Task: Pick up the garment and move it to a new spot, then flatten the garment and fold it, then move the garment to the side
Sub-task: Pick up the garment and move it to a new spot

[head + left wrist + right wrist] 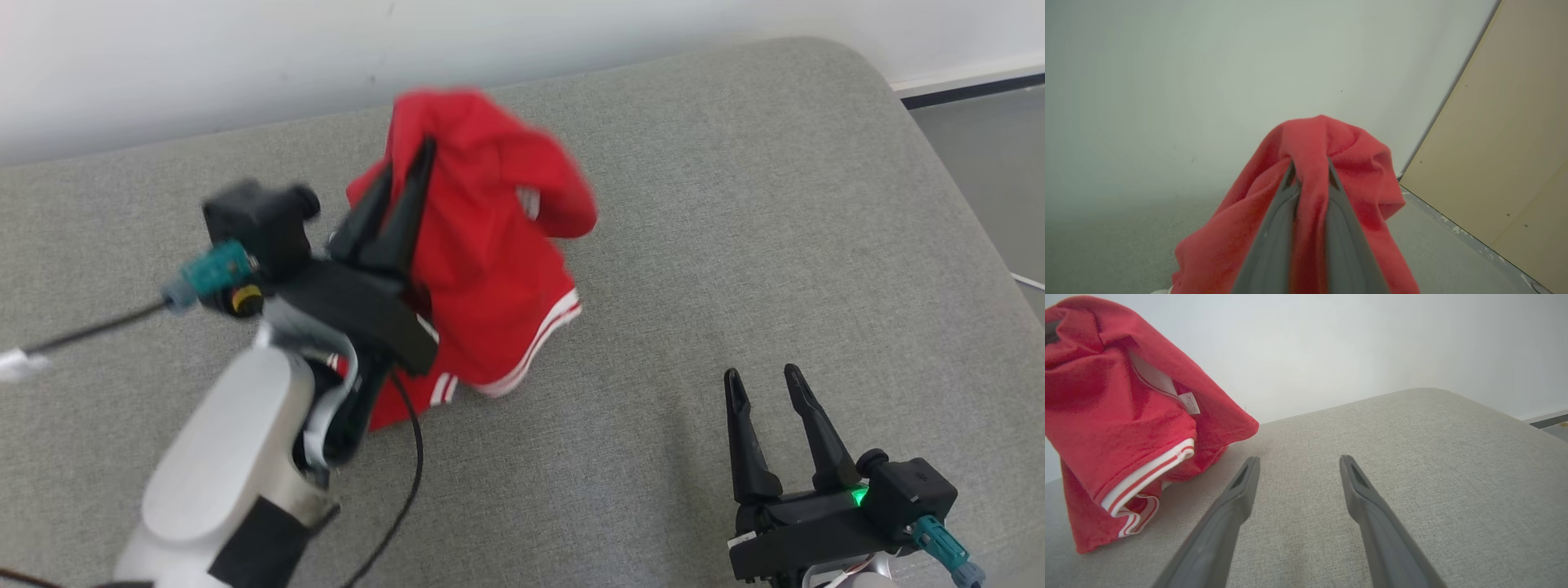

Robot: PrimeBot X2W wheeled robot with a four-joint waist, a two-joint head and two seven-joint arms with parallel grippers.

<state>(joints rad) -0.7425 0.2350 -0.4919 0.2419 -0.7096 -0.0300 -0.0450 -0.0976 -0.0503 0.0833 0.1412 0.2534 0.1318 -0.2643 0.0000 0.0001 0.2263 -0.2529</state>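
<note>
While the left gripper point(408, 155) clamps the limp, light red garment point(490, 269), the wide-open right gripper point(762, 372) could take its striped hem point(540, 341).

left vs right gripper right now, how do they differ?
Left gripper: jaws shut on the red fabric garment with white-striped hems; right gripper: jaws open, empty.
Left gripper holds the garment up, draping down to the grey upholstered cushion; right gripper sits apart from it, over bare cushion.
Left gripper's fingers tilt rightward in the head view; right gripper's point nearly straight up.
Shared: two long dark fingers each.
</note>
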